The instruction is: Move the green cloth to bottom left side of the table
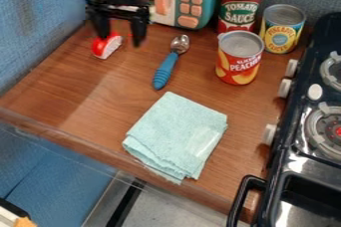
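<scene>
Above the back left part of the wooden tabletop [73, 79], we record the gripper [120, 37] pointing down, its two fingers spread well apart, and we see nothing held between them. Just below its left finger in the view sits a red-and-white toy piece [106, 47]; we cannot tell whether they touch. Just right of the gripper and behind it stands a teal toy microwave [188, 2] with pinkish buttons. A little to the right and nearer the camera we log a spoon [166, 69] with a blue ribbed handle, lying bowl end away from us. Farther along that diagonal is the task item: the green cloth [176, 131], folded flat, well apart from the gripper and near the front edge. Well to the gripper's right we note three upright cans; beyond them, a black stove [299, 154] with pale knobs.
</scene>
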Controlling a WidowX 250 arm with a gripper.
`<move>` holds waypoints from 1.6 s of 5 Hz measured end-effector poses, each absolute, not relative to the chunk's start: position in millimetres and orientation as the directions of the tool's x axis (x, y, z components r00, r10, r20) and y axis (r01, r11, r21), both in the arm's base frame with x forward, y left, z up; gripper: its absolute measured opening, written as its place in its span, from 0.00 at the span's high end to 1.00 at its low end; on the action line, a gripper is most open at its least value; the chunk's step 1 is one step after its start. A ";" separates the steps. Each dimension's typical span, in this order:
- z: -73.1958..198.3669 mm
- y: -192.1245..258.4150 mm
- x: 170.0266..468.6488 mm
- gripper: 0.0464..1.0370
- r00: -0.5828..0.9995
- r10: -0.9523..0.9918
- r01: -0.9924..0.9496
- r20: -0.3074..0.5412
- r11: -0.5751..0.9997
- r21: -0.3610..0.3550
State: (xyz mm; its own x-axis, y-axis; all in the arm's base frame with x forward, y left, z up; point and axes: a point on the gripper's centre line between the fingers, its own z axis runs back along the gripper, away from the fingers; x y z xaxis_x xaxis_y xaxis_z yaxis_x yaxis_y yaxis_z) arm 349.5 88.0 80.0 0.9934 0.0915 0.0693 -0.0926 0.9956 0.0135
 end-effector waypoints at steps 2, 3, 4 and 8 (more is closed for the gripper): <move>82.5 -5.6 318.5 0.04 0.995 -0.063 0.059 0.075 0.997 0.055; 72.4 -26.5 304.3 0.04 0.996 -0.067 0.063 0.063 0.996 0.060; 54.7 -31.1 291.4 0.04 0.996 -0.071 0.067 0.055 0.996 0.057; 7.9 6.3 279.3 0.04 0.990 -0.065 0.065 0.127 0.998 0.005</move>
